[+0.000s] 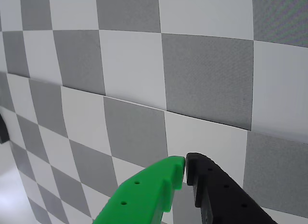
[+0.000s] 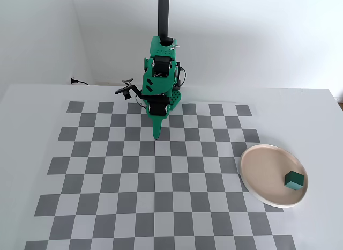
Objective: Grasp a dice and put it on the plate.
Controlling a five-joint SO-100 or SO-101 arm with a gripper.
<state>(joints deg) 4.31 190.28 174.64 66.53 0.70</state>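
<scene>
In the fixed view the dark green dice (image 2: 295,179) lies inside the pale pinkish plate (image 2: 262,164), near its right rim, at the right side of the checkered mat. My gripper (image 2: 156,135) hangs folded near the arm's base at the back middle of the mat, far from the plate. The wrist view shows only checker squares under the gripper (image 1: 186,168); its bright green finger (image 1: 149,195) and black finger (image 1: 216,195) meet at the tips with nothing between them. Neither dice nor plate appears in the wrist view.
The grey-and-white checkered mat (image 2: 107,169) covers most of the white table. A black post rises above the green arm at the back, with a cable and small black clamp (image 2: 126,90) beside it. White walls lie behind.
</scene>
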